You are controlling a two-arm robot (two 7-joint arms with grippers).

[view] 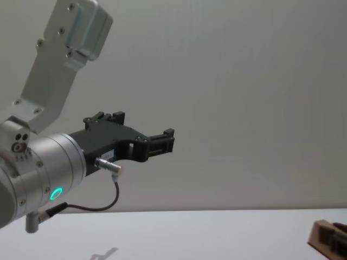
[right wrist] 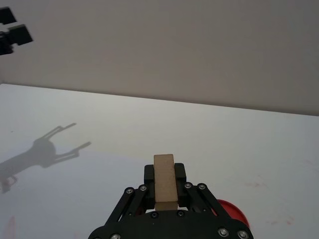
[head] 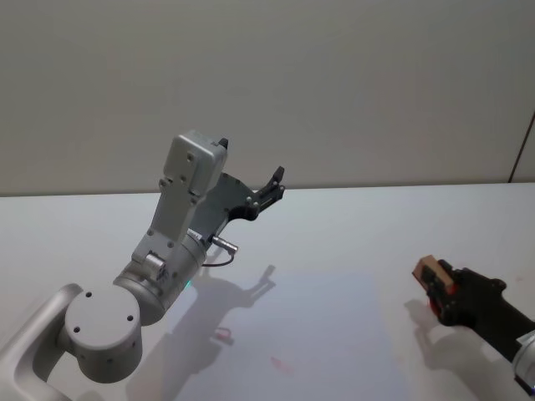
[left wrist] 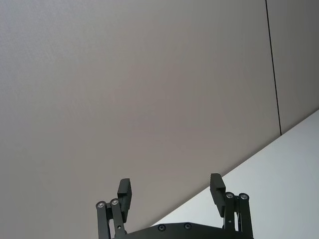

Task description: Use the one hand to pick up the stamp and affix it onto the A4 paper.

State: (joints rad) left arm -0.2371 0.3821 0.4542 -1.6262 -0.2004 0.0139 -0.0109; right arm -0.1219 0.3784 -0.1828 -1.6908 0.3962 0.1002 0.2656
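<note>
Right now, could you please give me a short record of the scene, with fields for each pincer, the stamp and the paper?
right pincer: low over the right side of the table, shut on the stamp
stamp: light-brown block clamped between the fingers, sticking out past them, held above the table
left pincer: raised above the left side of the table, open, holding nothing
A4 paper: faint pale sheet lying flat on the white table, to the left of the stamp
contact: stamp not touching the paper
</note>
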